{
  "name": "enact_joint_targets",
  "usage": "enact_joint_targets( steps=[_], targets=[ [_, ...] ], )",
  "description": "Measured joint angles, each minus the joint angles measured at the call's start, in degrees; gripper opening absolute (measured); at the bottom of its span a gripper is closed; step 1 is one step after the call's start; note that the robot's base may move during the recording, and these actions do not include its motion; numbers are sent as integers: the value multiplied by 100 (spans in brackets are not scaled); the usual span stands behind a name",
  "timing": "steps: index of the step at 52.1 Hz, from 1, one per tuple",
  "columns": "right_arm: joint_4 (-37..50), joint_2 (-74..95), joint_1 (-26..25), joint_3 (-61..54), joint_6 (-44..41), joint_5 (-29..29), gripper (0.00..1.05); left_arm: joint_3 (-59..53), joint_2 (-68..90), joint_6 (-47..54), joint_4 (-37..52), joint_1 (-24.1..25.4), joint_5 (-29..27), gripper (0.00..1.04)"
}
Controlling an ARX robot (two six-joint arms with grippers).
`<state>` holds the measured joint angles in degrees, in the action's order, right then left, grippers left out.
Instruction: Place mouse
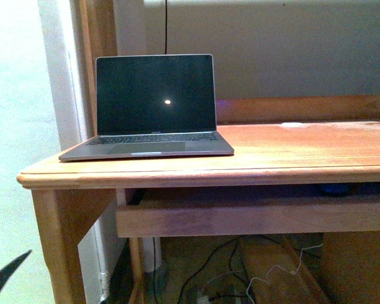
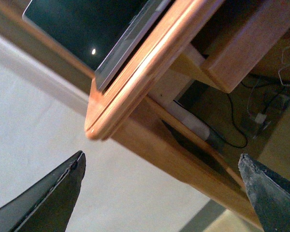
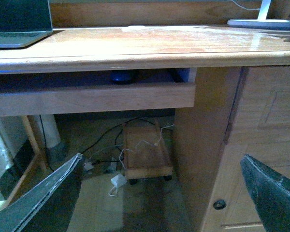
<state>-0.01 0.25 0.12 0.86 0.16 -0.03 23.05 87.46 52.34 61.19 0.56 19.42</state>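
Observation:
The mouse [image 3: 121, 76] shows as a small dark domed shape on the pull-out shelf [image 3: 92, 96] under the desktop, half hidden behind the shelf's front board. In the front view the mouse [image 1: 334, 188] is a dim bluish spot in that same gap. My right gripper [image 3: 162, 157] is open and empty, low in front of the desk and well below the mouse. My left gripper [image 2: 160, 157] is open and empty too, below the desk's left front corner [image 2: 94, 130]. One of its dark fingers [image 1: 6, 278] shows at the front view's lower left.
An open laptop [image 1: 152, 107] with a dark screen stands on the desk's [image 1: 291, 152] left part. A white flat base [image 3: 258, 22] sits at the back right. Under the desk are cables and a small wheeled wooden stand [image 3: 145, 154]. A cabinet door [image 3: 266, 121] closes the right side.

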Motion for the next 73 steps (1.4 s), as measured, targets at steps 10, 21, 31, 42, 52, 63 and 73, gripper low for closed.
enact_joint_targets(
  steps=[10,21,31,42,52,63,73],
  targets=[
    [0,0,0,-2,0,0,97,695,1235,1646,262,-131,496,97],
    [0,0,0,-2,0,0,97,1661,2260,2520,291,-249,776,97],
    [0,0,0,0,0,0,97,2774,3121,2839,39,-525,918,97],
    [0,0,0,0,0,0,97,3467,3755,2887,-90,-907,1056,97],
    [0,0,-2,0,0,0,97,3987,4148,2940,-214,-1156,1139,97],
    [0,0,0,0,0,-2,97,4291,4439,2990,-417,-1220,1137,97],
    [0,0,0,0,0,0,97,4168,4105,2774,-1491,-1399,496,97]
  ],
)
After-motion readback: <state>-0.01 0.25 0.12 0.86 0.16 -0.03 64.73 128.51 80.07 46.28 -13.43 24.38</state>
